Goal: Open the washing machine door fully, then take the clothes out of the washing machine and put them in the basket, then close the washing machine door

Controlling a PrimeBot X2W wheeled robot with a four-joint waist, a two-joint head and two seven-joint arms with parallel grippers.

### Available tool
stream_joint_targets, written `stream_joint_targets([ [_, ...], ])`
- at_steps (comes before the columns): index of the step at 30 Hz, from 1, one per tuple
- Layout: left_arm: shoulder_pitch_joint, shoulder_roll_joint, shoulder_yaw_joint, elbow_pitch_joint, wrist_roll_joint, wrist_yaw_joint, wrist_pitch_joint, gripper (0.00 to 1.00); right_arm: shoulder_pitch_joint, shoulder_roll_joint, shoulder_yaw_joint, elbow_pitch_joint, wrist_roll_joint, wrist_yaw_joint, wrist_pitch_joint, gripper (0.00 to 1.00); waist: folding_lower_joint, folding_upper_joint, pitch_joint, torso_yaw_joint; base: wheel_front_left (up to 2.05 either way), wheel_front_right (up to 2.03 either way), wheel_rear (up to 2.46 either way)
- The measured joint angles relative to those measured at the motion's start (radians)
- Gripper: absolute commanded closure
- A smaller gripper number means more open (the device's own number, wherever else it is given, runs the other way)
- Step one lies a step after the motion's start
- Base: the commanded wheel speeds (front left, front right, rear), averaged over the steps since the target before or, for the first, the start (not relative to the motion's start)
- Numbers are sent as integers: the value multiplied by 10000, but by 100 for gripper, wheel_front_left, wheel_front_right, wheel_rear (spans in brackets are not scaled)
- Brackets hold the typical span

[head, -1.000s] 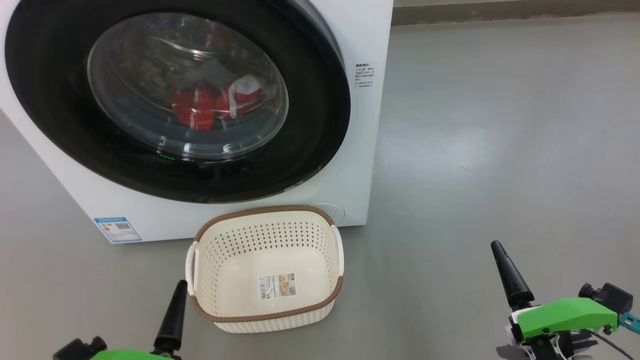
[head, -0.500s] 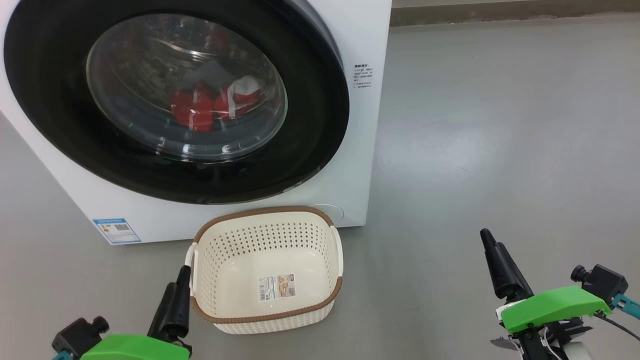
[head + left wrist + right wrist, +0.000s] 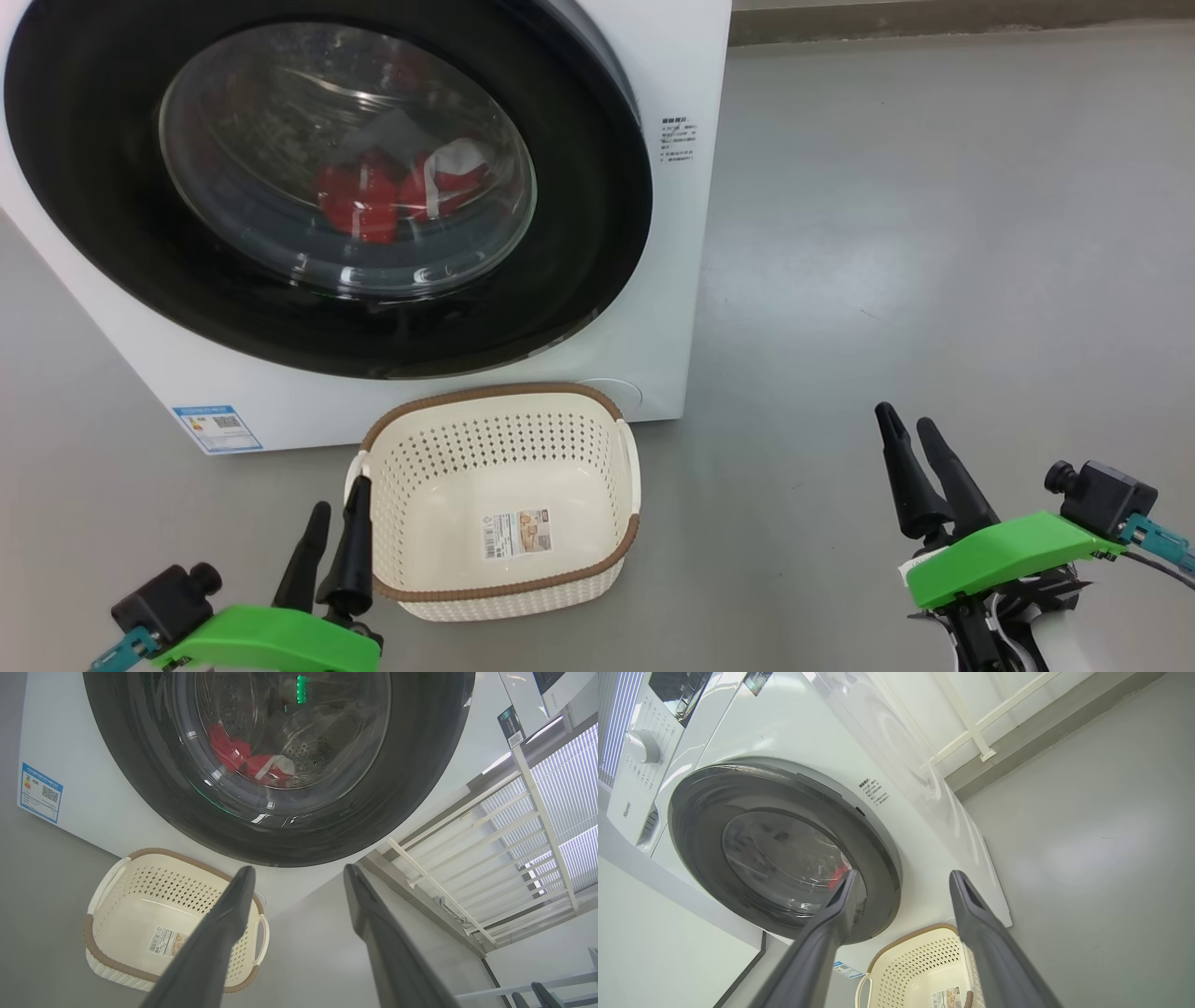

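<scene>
The white washing machine (image 3: 672, 308) (image 3: 794, 723) stands ahead with its round black-rimmed door (image 3: 579, 233) (image 3: 154, 788) (image 3: 882, 858) shut. Red and white clothes (image 3: 401, 191) (image 3: 254, 760) lie in the drum behind the glass. On the floor in front sits the cream basket (image 3: 499, 499) (image 3: 121, 914) (image 3: 915, 961), with nothing in it but a label. My left gripper (image 3: 339, 495) (image 3: 299, 872) is open at the basket's left handle. Well to the right of the basket, my right gripper (image 3: 906, 420) (image 3: 901, 877) is open over bare floor.
Grey floor (image 3: 934, 233) stretches to the right of the machine up to a wall base. A white railing (image 3: 467, 858) stands past the machine's right side. A blue sticker (image 3: 217, 425) marks the machine's lower left front.
Both arms have risen and come forward toward the machine. Each gripper has turned so that both its fingers show. The basket and the door stay put.
</scene>
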Motion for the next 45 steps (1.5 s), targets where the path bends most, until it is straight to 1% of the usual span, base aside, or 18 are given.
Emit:
stream_joint_targets([
  [26,-483,8,-435,-107,2660,353,-709,0,-394,-67,405,-230,-3162,0,-752,0,0,0,52,-57,0,0,0],
  [34,-651,8,-541,-155,3499,523,-974,0,-663,-86,474,2,-3779,0,-968,0,-1,0,68,-59,0,0,0],
  [45,-872,13,-654,-222,4642,608,-1267,0,-1044,-136,694,107,-4892,0,-1308,0,-1,0,147,-102,0,0,0],
])
